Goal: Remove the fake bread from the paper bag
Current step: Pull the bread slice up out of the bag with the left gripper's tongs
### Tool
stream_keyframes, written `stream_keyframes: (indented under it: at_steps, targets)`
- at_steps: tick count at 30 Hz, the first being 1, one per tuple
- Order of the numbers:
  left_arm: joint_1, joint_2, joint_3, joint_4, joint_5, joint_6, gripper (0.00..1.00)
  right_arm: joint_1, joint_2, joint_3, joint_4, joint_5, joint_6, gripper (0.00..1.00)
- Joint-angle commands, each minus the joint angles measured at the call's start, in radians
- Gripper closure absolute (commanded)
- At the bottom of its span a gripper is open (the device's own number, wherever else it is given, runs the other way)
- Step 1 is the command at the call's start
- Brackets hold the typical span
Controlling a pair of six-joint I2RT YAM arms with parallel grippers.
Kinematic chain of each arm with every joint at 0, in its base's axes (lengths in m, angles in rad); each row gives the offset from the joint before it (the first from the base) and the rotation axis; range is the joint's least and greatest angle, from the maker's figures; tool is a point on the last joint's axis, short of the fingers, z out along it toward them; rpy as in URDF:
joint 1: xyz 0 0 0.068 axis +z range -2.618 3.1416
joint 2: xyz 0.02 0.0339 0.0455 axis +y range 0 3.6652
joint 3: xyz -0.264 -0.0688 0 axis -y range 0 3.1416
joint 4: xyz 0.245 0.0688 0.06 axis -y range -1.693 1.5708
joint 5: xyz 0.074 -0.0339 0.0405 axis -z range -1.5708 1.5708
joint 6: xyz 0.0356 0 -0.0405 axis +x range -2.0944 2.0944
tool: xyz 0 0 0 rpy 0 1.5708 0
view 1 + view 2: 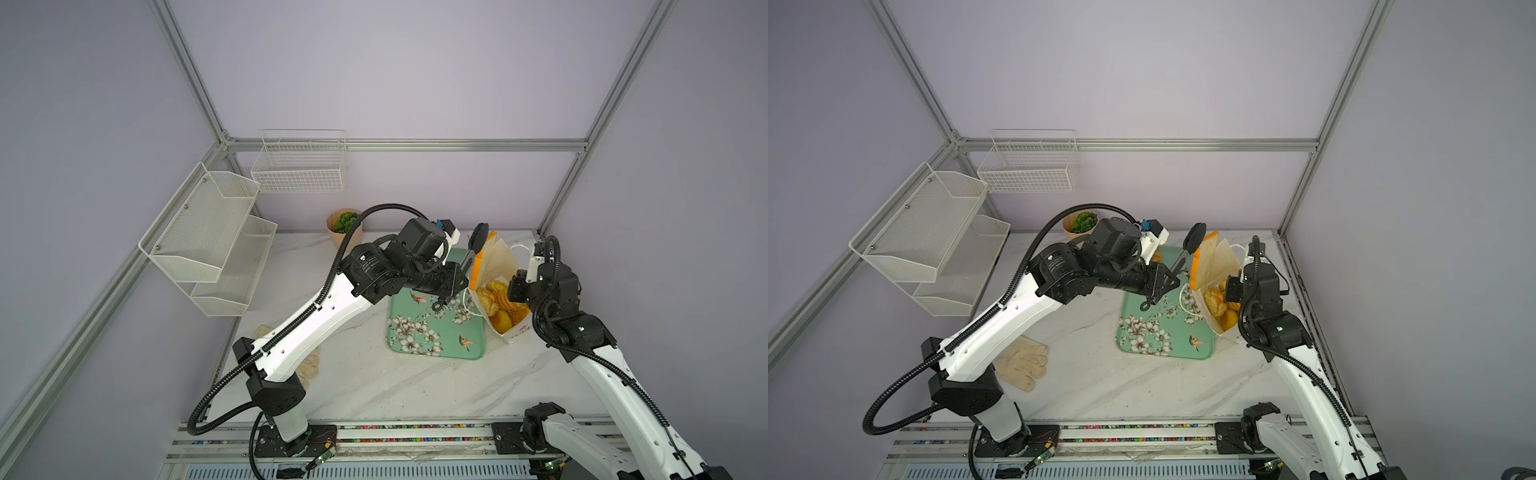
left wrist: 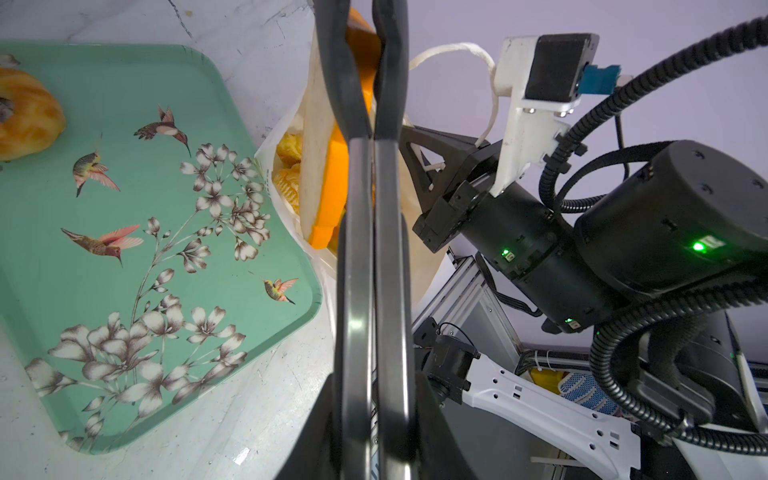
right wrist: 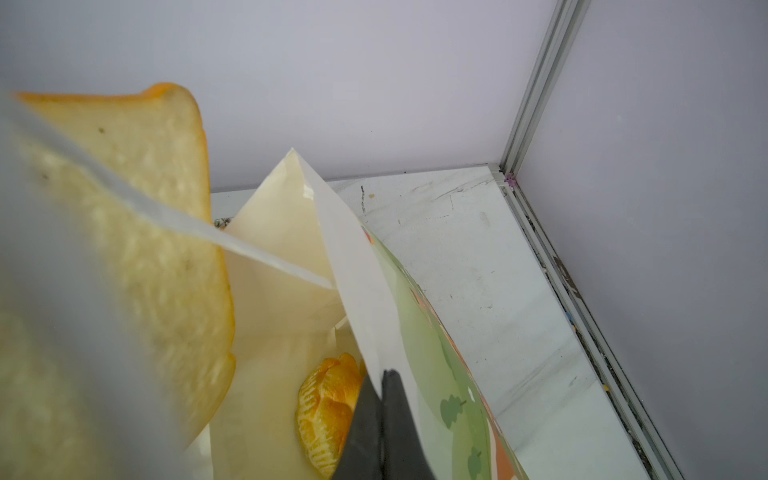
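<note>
Marble table, paper bag of bread; right pincer tight on rim, left pincer on tongs.

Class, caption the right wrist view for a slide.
Right gripper pinches the paper bag wall; toast slice stands tall, ridged loaf lies inside.

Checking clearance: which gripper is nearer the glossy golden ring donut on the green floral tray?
Left. The left gripper, holding black tongs, hangs over the tray close to the ring donut; the right gripper pinches the white paper bag's wall beyond the tray.
</note>
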Motion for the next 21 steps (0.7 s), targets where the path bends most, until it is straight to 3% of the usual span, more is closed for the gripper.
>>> stream_keyframes:
  at_steps: [1, 13, 21]
  targets:
    - [0.023, -0.03, 0.066, 0.083, 0.033, 0.041, 1.0, 0.001, 0.001, 0.014, -0.013, -0.008, 0.01, 1.0]
    - [0.083, 0.023, 0.182, 0.11, 0.085, 0.051, 1.0, 0.0, 0.009, 0.012, -0.013, 0.006, -0.011, 1.0]
    - [0.142, 0.006, 0.169, 0.119, 0.096, 0.062, 1.0, 0.0, 0.014, 0.012, -0.015, 0.013, -0.016, 1.0]
